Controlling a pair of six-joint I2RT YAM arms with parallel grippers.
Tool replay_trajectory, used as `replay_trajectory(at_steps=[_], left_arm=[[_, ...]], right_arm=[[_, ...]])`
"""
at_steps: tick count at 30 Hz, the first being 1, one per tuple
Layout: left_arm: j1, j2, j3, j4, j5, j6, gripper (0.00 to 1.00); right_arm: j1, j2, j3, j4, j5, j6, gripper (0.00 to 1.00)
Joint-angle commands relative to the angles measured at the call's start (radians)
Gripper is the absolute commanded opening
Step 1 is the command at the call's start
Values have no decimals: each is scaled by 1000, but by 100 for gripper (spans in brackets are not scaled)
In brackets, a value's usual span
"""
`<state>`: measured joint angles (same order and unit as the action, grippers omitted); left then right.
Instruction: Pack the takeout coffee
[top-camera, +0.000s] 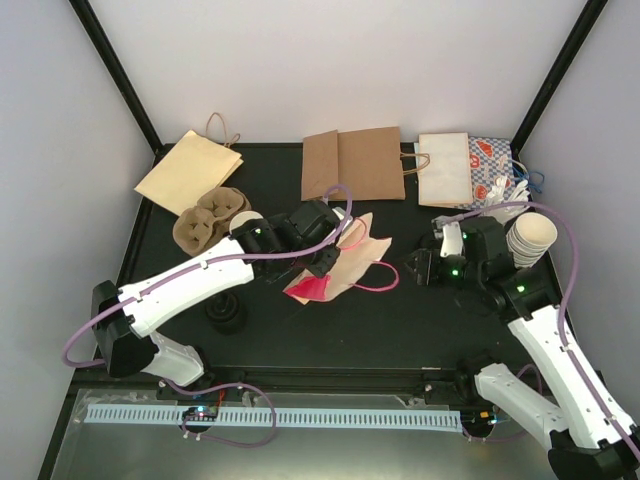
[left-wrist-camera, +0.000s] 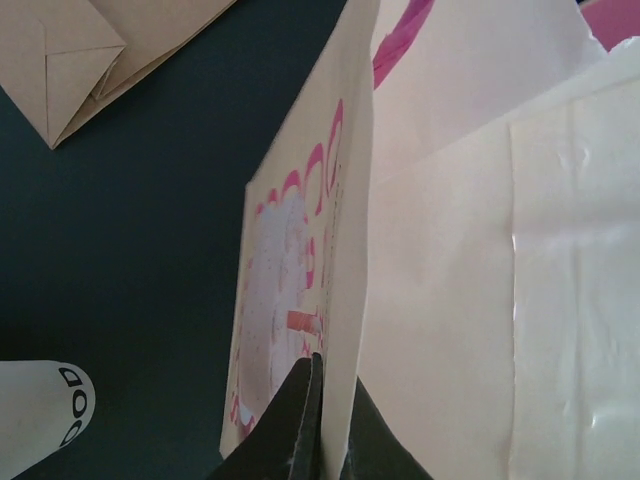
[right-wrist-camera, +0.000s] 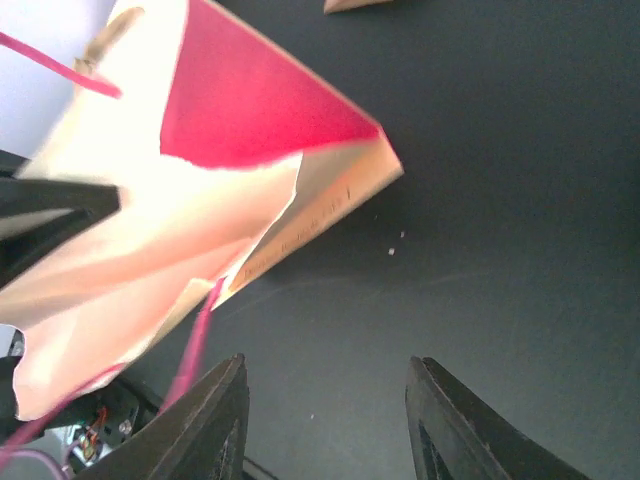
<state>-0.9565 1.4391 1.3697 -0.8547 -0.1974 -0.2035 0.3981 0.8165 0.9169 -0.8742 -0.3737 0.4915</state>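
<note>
Your left end effector (left-wrist-camera: 328, 410) pinches one wall of the cream paper bag with pink lining and pink cord handles (left-wrist-camera: 290, 300), held tilted over the black counter (left-wrist-camera: 150, 250); the pink print on that wall is too blurred to read. Your right end effector (right-wrist-camera: 330, 400) is spread with nothing between its fingers, just beside one of the bag's cord handles; a line of small print on the bag is illegible. The small white paper takeout cup (left-wrist-camera: 35, 420) is on the counter left of the bag, not touching it, with dark letters "OOD" readable on its side.
</note>
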Motion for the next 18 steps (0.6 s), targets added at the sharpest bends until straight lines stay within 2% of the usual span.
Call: replay_trajectory(at_steps=[1, 8, 12, 13, 15, 16, 18], left_arm=[[7, -37, 7, 37, 33, -9, 2], [7, -44, 8, 37, 54, -7, 2], [7, -51, 9, 37, 61, -7, 1], [7, -54, 8, 38, 61, -7, 2], [7, -60, 9, 42, 66, -8, 2], [7, -63, 10, 44, 69, -8, 2], [7, -67, 11, 50, 78, -7, 2]], right_arm=[[5, -23, 99, -31, 87, -86, 46], [5, -1, 172, 21, 69, -132, 47], [5, -2, 161, 117, -4, -146, 44], [5, -12, 151, 149, -24, -161, 38], [6, -37, 124, 226, -63, -197, 11], [7, -50, 115, 269, -71, -212, 3], [7, -65, 105, 315, -80, -241, 1]])
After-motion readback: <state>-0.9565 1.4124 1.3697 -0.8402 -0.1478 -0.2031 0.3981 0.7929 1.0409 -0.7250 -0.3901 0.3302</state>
